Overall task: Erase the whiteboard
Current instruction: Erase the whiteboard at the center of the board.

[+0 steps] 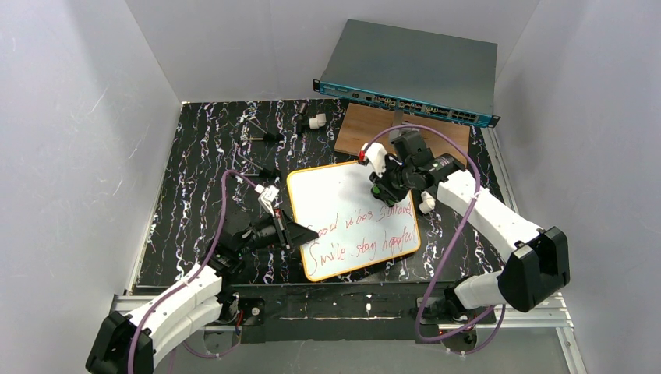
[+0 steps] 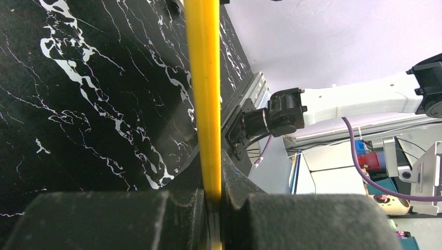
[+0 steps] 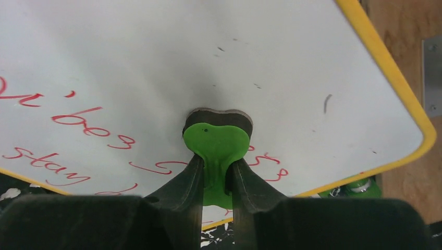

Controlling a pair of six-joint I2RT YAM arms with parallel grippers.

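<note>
The left gripper (image 1: 290, 234) is clamping the yellow frame (image 2: 203, 78) of the whiteboard (image 1: 335, 195), which is held up above the black table (image 1: 195, 171). The right gripper (image 1: 383, 187) is pinching a green eraser (image 3: 216, 141) against the board. The wiping step seems to be in hand, and the next move is probably calling for firm strokes over the red writing (image 1: 355, 238).

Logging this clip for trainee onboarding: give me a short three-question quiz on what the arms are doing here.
1. True or false: the left gripper clamps the whiteboard by its yellow frame.
2. What does the right gripper hold? A) a marker B) a green eraser C) nothing
3. Fill in: the writing on the board is ___ in colour.
Key: 1 true; 2 B; 3 red.
</note>
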